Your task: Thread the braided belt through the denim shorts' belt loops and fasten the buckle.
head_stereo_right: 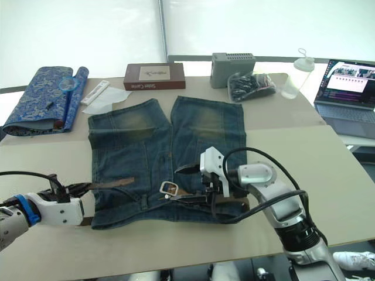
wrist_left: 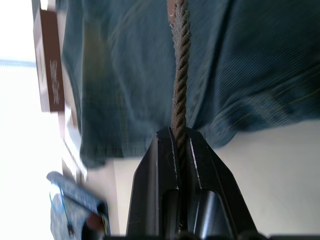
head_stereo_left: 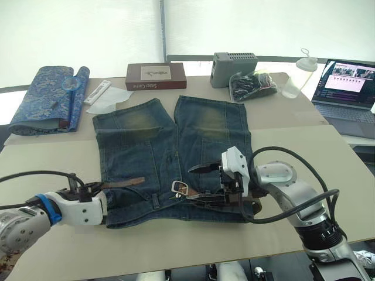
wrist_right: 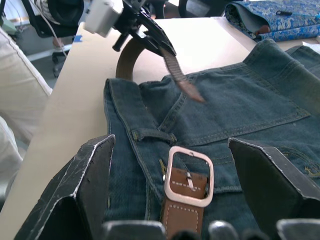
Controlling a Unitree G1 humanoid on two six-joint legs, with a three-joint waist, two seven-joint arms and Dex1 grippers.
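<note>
On the denim shorts [head_stereo_left: 170, 158], we see our right gripper [head_stereo_left: 198, 182] gaping around the buckle [wrist_right: 188, 176]. At nine o'clock, our left gripper [head_stereo_left: 94, 187] pinches the braided belt [wrist_left: 180, 85].

place: office or lab | cues: laptop [head_stereo_left: 345, 88], blinds over window [head_stereo_left: 234, 26], beige table [head_stereo_left: 304, 152]

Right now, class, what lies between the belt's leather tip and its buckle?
Bare denim of the shorts: the waistband with one belt loop. The right wrist view shows the tip apart from the buckle, not yet threaded through it.
</note>
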